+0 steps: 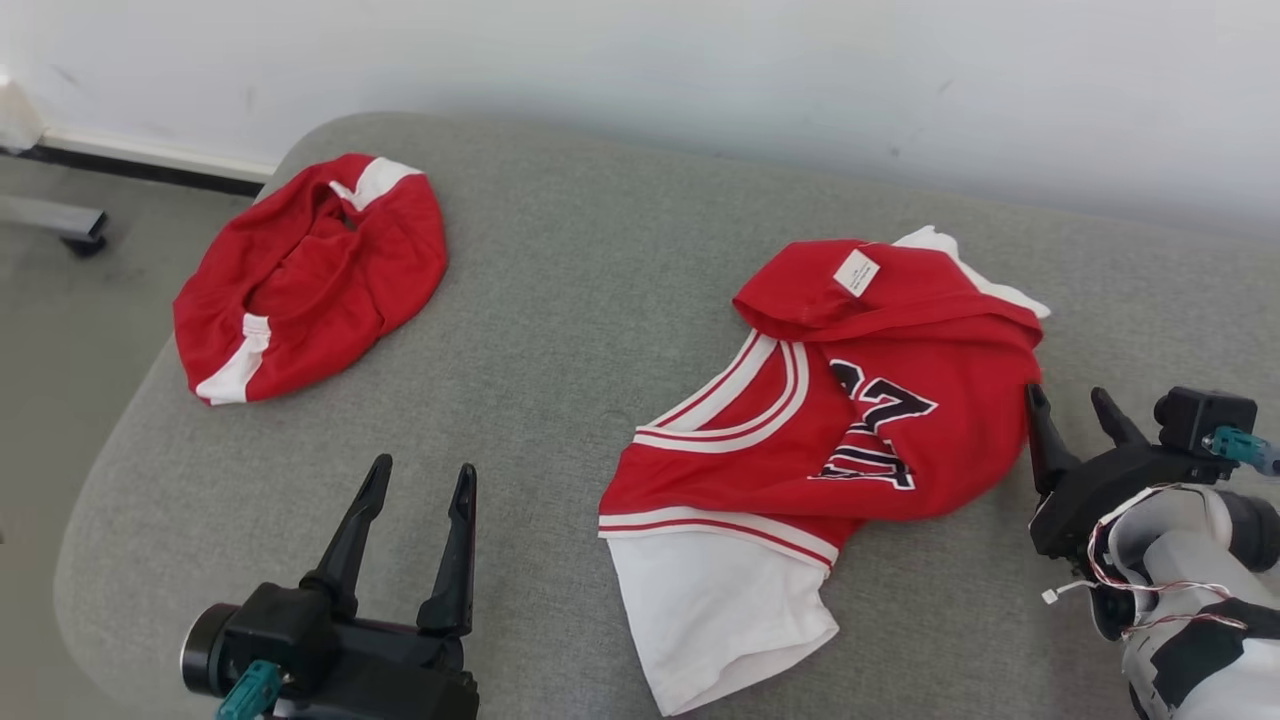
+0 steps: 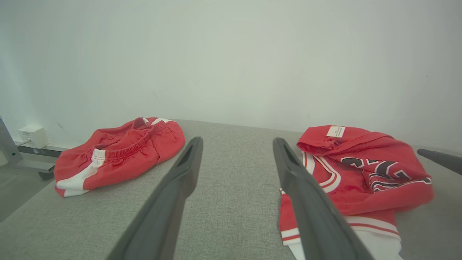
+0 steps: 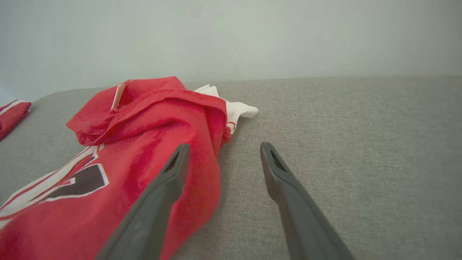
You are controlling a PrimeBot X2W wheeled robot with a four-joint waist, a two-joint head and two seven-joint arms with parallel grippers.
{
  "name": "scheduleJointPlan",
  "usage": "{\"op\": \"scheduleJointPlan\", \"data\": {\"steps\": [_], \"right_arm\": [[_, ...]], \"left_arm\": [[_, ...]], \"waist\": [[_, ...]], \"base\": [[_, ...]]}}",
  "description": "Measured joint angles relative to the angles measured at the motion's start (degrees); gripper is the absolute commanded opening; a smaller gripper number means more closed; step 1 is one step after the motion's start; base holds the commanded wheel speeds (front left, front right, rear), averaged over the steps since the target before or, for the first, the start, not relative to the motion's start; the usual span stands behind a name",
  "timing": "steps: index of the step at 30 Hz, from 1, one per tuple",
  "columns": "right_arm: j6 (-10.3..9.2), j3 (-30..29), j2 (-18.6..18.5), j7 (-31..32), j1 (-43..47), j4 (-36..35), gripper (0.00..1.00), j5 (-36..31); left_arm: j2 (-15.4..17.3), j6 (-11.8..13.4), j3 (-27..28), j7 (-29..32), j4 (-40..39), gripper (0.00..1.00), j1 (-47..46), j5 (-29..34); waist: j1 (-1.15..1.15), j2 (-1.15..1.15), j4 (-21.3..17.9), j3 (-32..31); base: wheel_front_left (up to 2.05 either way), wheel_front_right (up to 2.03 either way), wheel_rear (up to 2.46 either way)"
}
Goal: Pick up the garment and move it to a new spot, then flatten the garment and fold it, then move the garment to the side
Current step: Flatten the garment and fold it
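Observation:
The garment [image 1: 760, 470] is a red jersey with white trim, dark numbers and white sleeves. It lies crumpled on the right half of the grey cushion [image 1: 580, 300], its lower part folded up so a white label shows. My right gripper [image 1: 1066, 393] stands open just right of the jersey's edge, nothing between its fingers. In the right wrist view the jersey [image 3: 144, 119] lies beside and behind the left finger of that gripper [image 3: 224, 145]. My left gripper [image 1: 423, 468] is open and empty near the front, left of the jersey [image 2: 379, 195], hovering over bare cushion [image 2: 238, 141].
Bunched red shorts [image 1: 310, 280] with white stripes lie at the cushion's far left corner [image 2: 122, 155]. A white wall runs behind the cushion. Left of the cushion's rounded edge is the floor [image 1: 60, 330] with a metal frame foot [image 1: 80, 235].

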Motion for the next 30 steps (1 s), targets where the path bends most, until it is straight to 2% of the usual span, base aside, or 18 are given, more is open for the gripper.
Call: {"op": "scheduleJointPlan", "data": {"steps": [4, 5, 6, 7, 12, 19, 24, 30], "right_arm": [[0.00, 0.43, 1.05, 0.53, -0.39, 3.42, 1.00, 2.76], [0.00, 0.46, 1.52, 0.83, -0.37, 4.04, 0.83, 3.77], [0.00, 0.53, 1.99, 0.82, -0.28, 4.39, 0.31, 4.67], [0.00, 0.76, 2.40, 0.83, -0.15, 4.52, 0.00, 5.43], [0.00, 2.07, 3.28, 0.20, 0.89, 4.06, 0.00, 8.90], [0.00, 3.23, 1.75, -1.56, 3.70, -1.34, 0.00, 11.15], [0.00, -1.00, -0.48, -1.64, 7.85, -10.81, 0.00, 8.98], [0.00, -6.11, -0.58, -1.64, 16.43, -22.54, 0.00, 3.53]], "left_arm": [[-0.13, -0.08, -0.47, 0.00, 0.19, 1.00, -0.81, -0.08], [-0.14, -0.11, -0.46, 0.00, 0.19, 1.00, -0.91, -0.09], [-0.14, -0.24, -0.44, 0.00, 0.21, 1.00, -0.93, -0.09], [-0.15, -0.24, -0.42, 0.00, 0.24, 1.00, -0.95, -0.09], [-0.16, -0.24, -0.07, 0.00, 0.49, 1.00, -0.97, -0.03], [-0.22, -0.31, -0.02, 0.00, 0.92, 1.00, -0.45, 0.25], [-0.25, -0.23, 0.31, 0.00, 1.24, 1.00, 1.10, 0.25], [-0.26, 0.01, 0.85, 0.00, 1.43, 1.00, 3.25, 0.24]], "waist": [[0.00, 0.00, 1.54, 1.11], [0.00, 0.00, 1.88, 1.37], [0.00, 0.00, 2.18, 1.61], [0.00, 0.00, 2.43, 1.85], [0.00, 0.00, 2.64, 2.37], [0.00, 0.00, 1.29, 0.58], [0.00, 0.00, -0.19, -1.27], [0.00, 0.00, -1.83, -4.12]], "base": [[0.00, 0.00, 0.00], [0.00, 0.00, 0.00], [0.00, 0.00, 0.00], [0.00, 0.00, 0.00], [0.00, 0.00, 0.00], [0.00, 0.00, 0.00], [0.00, 0.00, 0.00], [0.00, 0.00, 0.00]]}}
